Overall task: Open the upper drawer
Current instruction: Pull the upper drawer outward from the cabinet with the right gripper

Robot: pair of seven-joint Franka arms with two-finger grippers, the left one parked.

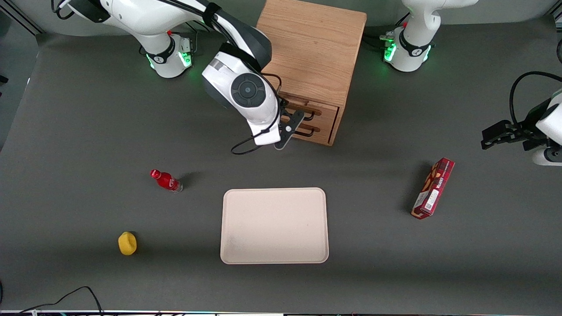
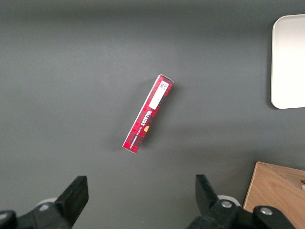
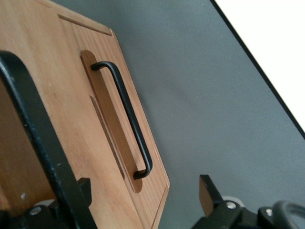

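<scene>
The right arm bends down from the back edge of the bench, and its gripper (image 1: pixel 293 125) sits right in front of the wooden cabinet (image 1: pixel 314 48). Its fingers (image 3: pixel 209 193) are apart, and one is just beside the black handle (image 3: pixel 33 138) of the upper drawer (image 1: pixel 318 109). The cabinet stands by the middle of the back edge. The lower drawer (image 3: pixel 102 119) looks closed.

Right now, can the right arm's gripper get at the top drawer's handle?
Probably yes. The gripper sits right in front of the cabinet, fingers open, at the top drawer's handle. Nothing stands between them, and that handle already passes close by one finger in the wrist view.
</scene>
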